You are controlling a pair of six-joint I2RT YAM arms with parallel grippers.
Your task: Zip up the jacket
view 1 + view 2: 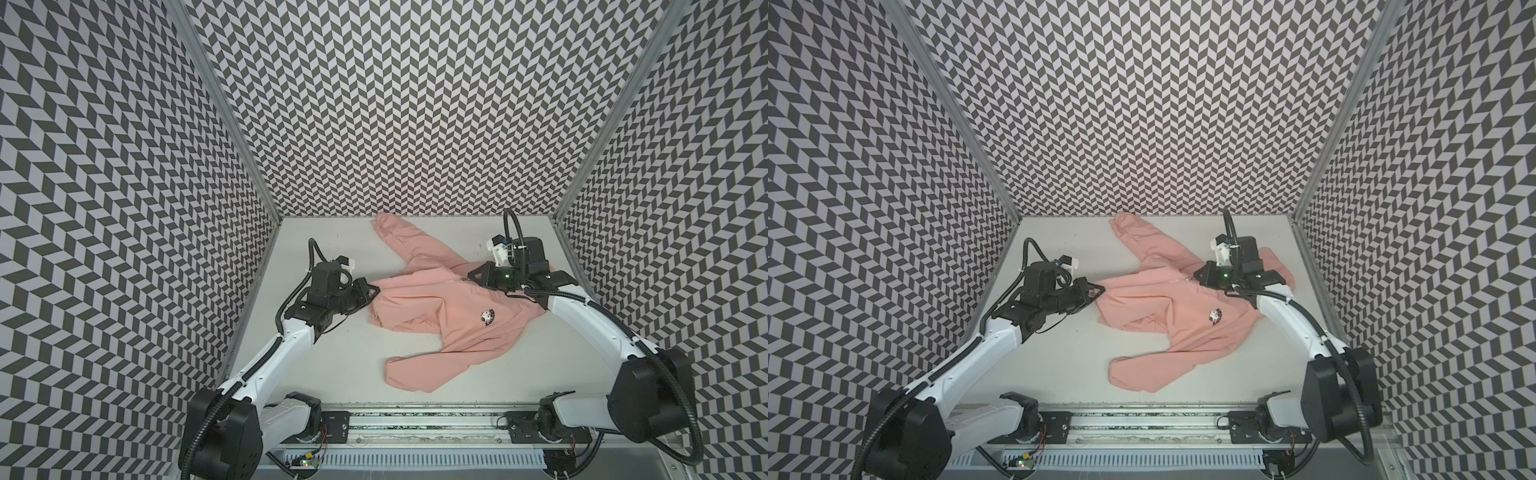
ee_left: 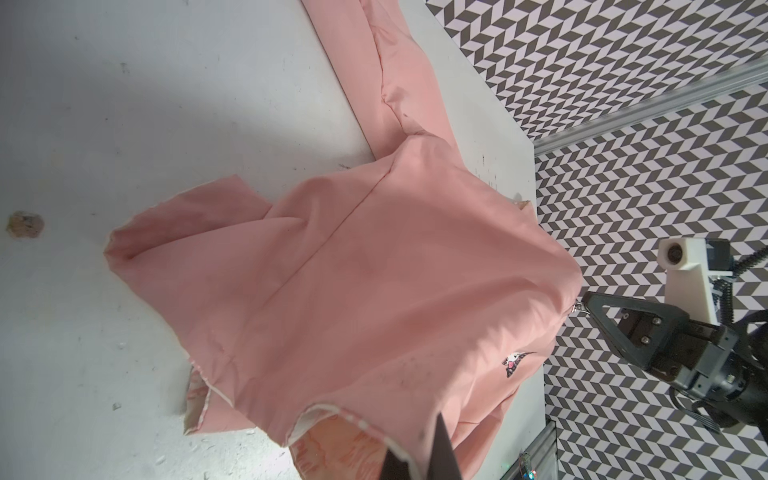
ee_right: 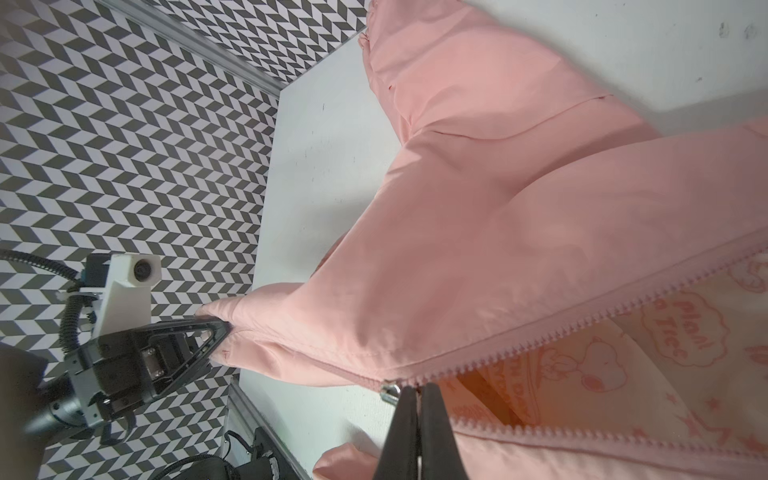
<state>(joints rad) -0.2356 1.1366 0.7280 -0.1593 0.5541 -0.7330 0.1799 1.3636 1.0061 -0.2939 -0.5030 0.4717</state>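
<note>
The salmon-pink jacket (image 1: pixel 436 320) lies spread over the middle and right of the white bench (image 1: pixel 332 374). One sleeve (image 1: pixel 399 232) reaches the far wall and the other points toward the near edge. The left end effector (image 1: pixel 376 289) is pinched tight on the jacket's left edge. The right end effector (image 1: pixel 471 276) is clamped narrow on the zipper pull (image 3: pixel 390 390), partway along the zipper. Beyond it the teeth (image 3: pixel 582 328) gape, showing cream printed lining (image 3: pixel 623 365).
</note>
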